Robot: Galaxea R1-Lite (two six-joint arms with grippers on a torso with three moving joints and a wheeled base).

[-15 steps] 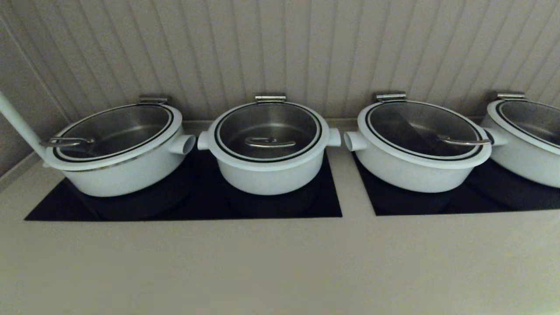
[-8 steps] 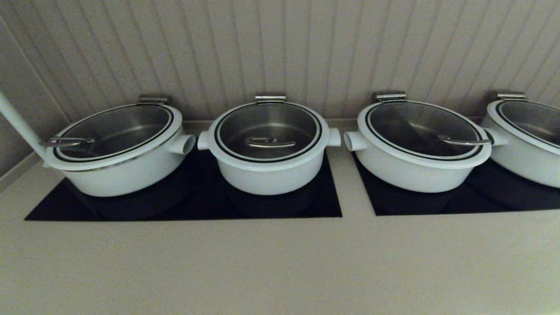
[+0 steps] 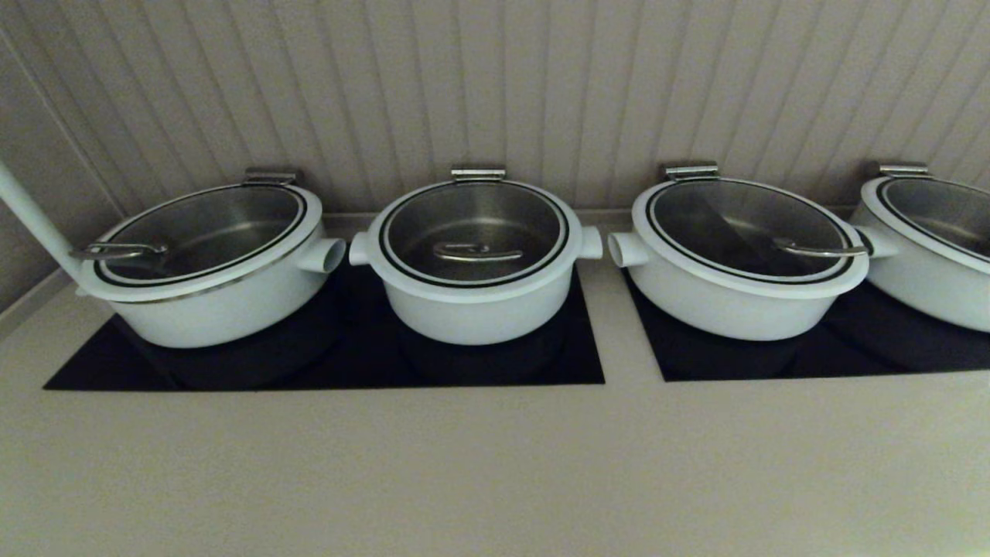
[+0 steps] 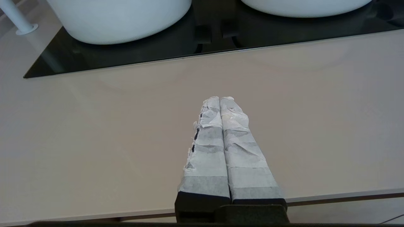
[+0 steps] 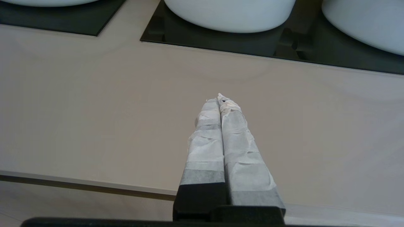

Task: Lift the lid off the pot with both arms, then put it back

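The pot [image 3: 473, 309] is the small deep white one, second from the left, on a black cooktop panel [image 3: 572, 363]. Its round glass lid [image 3: 473, 224] sits closed on it, with a curved steel bar handle [image 3: 476, 252] at the centre. Neither arm shows in the head view. My left gripper [image 4: 220, 98] is shut and empty, over the beige counter near its front edge. My right gripper [image 5: 220, 97] is likewise shut and empty over the counter. In the wrist views only the lower walls of the white pots show.
A wider white pot [image 3: 216, 263] stands to the left and another [image 3: 742, 255] to the right, with a further one [image 3: 928, 247] at the far right, all lidded. A white pole [image 3: 31, 220] rises at the far left. The ribbed wall stands close behind. Beige counter [image 3: 495, 464] lies in front.
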